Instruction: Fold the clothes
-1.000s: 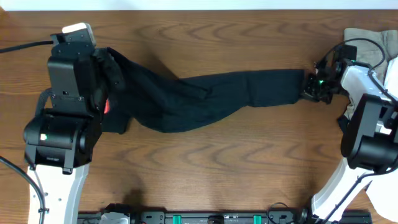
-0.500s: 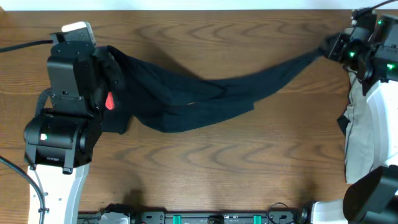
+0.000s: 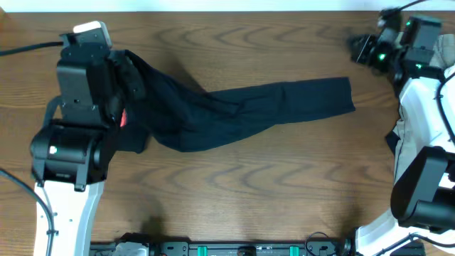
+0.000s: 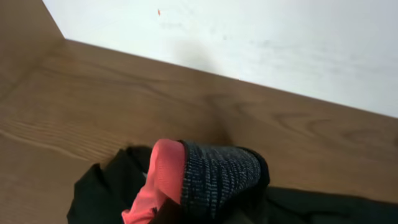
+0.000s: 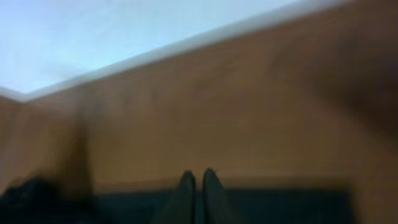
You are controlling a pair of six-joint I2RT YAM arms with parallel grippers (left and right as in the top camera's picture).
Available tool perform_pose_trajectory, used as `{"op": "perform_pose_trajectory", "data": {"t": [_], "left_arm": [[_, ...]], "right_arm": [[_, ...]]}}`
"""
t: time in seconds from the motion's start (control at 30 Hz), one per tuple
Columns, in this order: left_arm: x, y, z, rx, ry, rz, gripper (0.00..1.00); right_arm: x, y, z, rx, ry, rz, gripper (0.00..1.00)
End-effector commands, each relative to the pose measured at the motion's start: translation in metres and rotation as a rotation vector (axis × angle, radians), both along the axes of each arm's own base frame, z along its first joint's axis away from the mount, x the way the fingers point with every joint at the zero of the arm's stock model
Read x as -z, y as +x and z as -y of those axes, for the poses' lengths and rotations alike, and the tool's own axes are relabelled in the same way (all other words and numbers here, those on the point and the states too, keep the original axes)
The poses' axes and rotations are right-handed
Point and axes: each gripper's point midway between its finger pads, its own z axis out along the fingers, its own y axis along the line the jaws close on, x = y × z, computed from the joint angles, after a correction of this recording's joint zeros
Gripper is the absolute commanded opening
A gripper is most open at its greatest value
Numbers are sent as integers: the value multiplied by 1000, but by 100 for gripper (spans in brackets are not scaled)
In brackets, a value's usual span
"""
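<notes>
The wood-grain table [image 3: 234,199] is brown and smooth, and meets a pale wall at its far edge. Across it lie the black pants [image 3: 249,114], a long, thin strip of soft matte cloth. Their long axis runs left to right. The bunched waist end is at far left and the legs point right, angling slightly towards the far side. They lie together as one band, creased near the middle, and end in a straight-cut hem [image 3: 347,96] that rests flat on the wood.

The left arm [image 3: 71,142], black blocks on a white link, covers much of the waist end. The right arm [image 3: 419,107], white with black joints, stands at the right edge over a bit of pale cloth [image 3: 399,129], mostly hidden.

In the left wrist view the waistband [image 4: 214,180] is rolled over. It is a grey speckled knit with a red-orange edge, rounded like a cuff, above crumpled black fabric.

The left gripper [image 3: 122,75] sits over the waist, dark on dark. Its fingers most likely pinch the cloth. The right gripper [image 3: 357,48] is beyond the hem, towards the far right corner, apart from the pants. In its blurred wrist view the fingers [image 5: 186,186] seem pressed together with nothing between them.
</notes>
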Motion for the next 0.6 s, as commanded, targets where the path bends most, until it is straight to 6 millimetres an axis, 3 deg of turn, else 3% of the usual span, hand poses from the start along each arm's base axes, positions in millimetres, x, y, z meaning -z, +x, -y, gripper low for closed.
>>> {"op": "perform_pose_trajectory", "data": {"t": [0.0,0.13,0.23,0.37,0.47,0.57], "left_arm": [[-13,3,0,8,4,33,7],[-13,3,0,8,4,33,6],[-13,3,0,8,3,33,7],[-15,4,0,8,2,42,6],[-17,3,0,8,1,50,6],[-20,1,0,8,-1,57,7]], "right_arm": [[18,-30,-66,-242,38,-72,8],[36,-69,-137,-449,-29,-153,14],[53,-88,-173,-513,-137,-191,15],[72,-123,-236,-705,-227,-176,15],[94,-149,-272,-816,-261,-199,15],[121,-168,-291,-865,-303,-250,13]]}}
